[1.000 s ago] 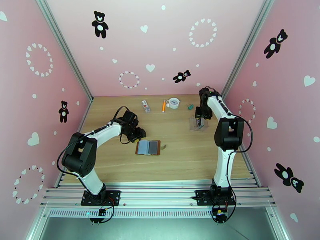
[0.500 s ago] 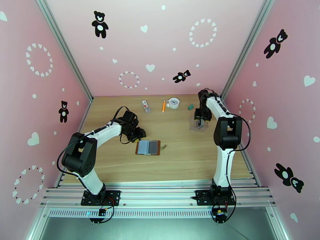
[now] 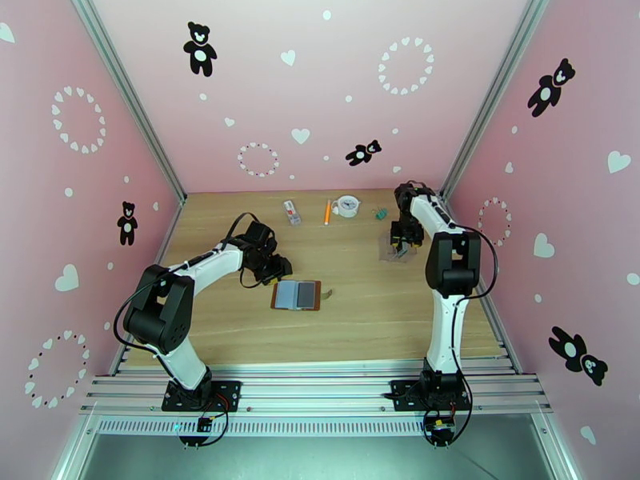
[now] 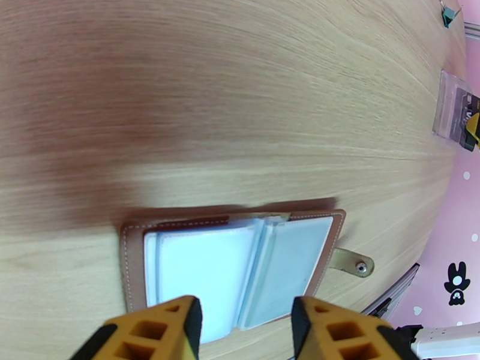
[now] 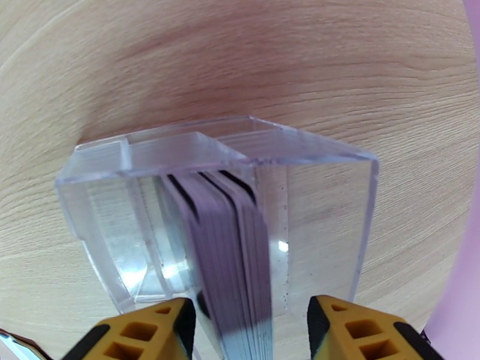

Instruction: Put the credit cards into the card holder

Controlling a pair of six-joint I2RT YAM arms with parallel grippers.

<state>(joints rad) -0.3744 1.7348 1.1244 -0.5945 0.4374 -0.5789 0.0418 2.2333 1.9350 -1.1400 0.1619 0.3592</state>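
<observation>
Right now your left gripper [image 4: 246, 322] hangs over the card holder [image 4: 240, 265], which lies spread open and flat around the middle of the bench [image 3: 360, 314], pale pockets up and its snap tab sticking out to one side. Those jaws stand moderately apart with nothing between them, the fingertips at one edge of the holder; you cannot tell whether they touch it. The credit cards [image 5: 231, 247] stand packed on edge inside a clear plastic case [image 5: 120, 175] toward the bench's far right corner, well apart from the holder. Your right gripper [image 5: 252, 322] straddles that stack, jaws partly open: bare space shows between one finger and the cards, while the other finger sits close beside them, contact unclear.
</observation>
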